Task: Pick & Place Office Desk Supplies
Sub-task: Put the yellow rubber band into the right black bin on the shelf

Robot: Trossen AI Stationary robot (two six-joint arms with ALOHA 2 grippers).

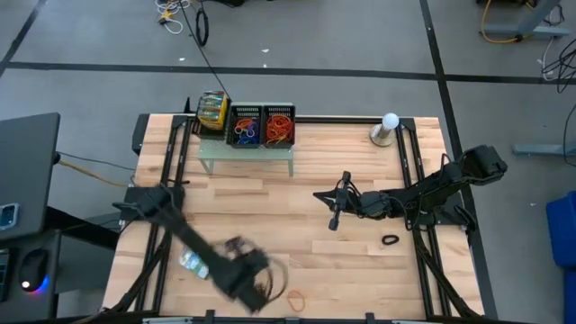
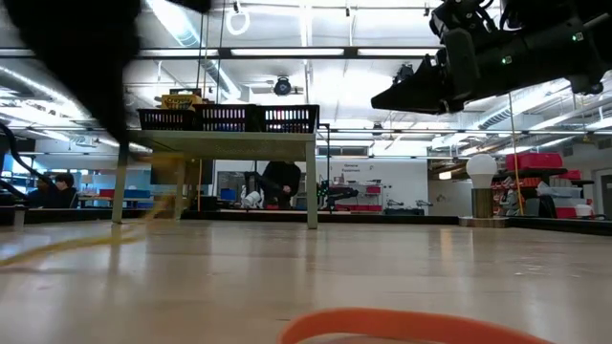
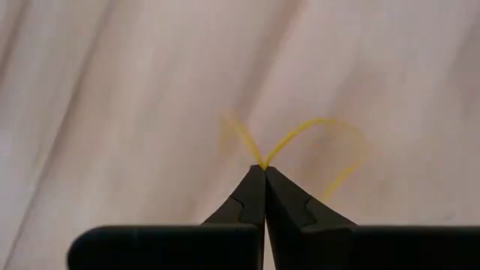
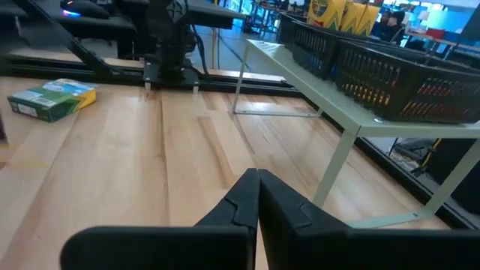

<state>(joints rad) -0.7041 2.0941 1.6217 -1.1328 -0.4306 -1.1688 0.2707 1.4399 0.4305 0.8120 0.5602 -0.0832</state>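
Observation:
My left gripper [image 1: 255, 284] is near the table's near edge, shut on a thin tan rubber band [image 3: 330, 142]. An orange rubber band [image 1: 295, 295] lies flat on the wood just to its right and shows close up in the low view [image 2: 411, 325]. A green-white-blue packet [image 1: 192, 263] lies beside the left arm; the right wrist view also shows this packet [image 4: 52, 99]. A black rubber band [image 1: 390, 239] lies under the right arm. My right gripper [image 1: 333, 216] hangs shut and empty above mid-table [image 4: 258, 174]. My left gripper pinches the tan rubber band at one spot of its loop [image 3: 262, 162], only at the fingertips [image 3: 253, 180]. The rest of the band spreads out past the tips in two slack arcs. I cannot tell whether it rests on the wood or is lifted.
A pale-green shelf [image 1: 246, 155] stands at the far side and carries black mesh trays [image 1: 261, 126] with coloured bands, and a yellow box [image 1: 212, 110]. A white bulb on a base [image 1: 387, 129] stands at the far right. Bare wood lies between the arms.

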